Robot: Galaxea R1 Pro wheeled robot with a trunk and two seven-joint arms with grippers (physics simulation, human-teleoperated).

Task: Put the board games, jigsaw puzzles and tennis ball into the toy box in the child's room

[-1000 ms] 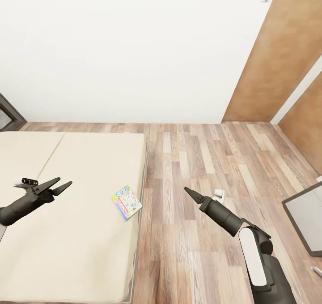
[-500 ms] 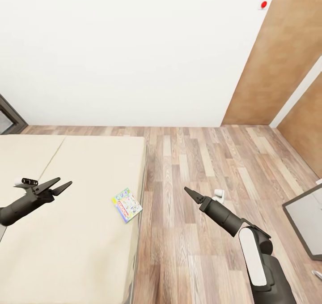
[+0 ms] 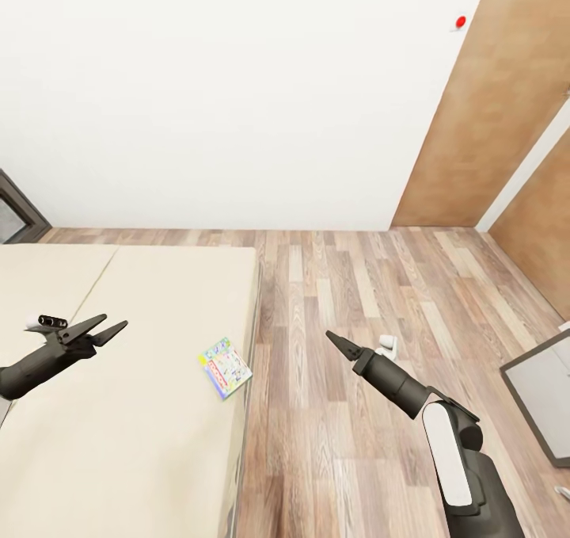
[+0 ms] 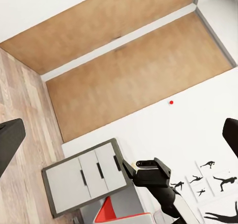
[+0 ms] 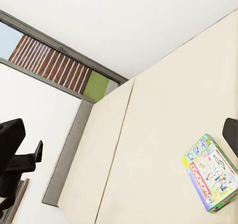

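Observation:
One board game [image 3: 226, 367], a thin box with a green-edged cover and a red strip, lies flat on the bed [image 3: 134, 411] close to its right edge. In the right wrist view the same board game [image 5: 213, 172] rests on the cream cover of the bed [image 5: 158, 149]. My left gripper [image 3: 115, 321] hovers open over the bed's left part, well left of the box, and holds nothing. My right gripper [image 3: 331, 337] hangs over the wood floor to the right of the bed. Its fingers [image 5: 10, 135] stand wide apart and empty.
A small white wrist camera sits on the arm just beside my right gripper. A dark grey-topped cabinet [image 3: 546, 391] stands at the right edge. Brown door panels [image 3: 491, 102] fill the back right and a window [image 3: 12, 209] the left. Baseball-player pictures [image 4: 213, 177] hang on a white wall.
The whole head view has shifted a little, so the camera has moved. Both arms keep their pose and the board game lies where it was on the bed.

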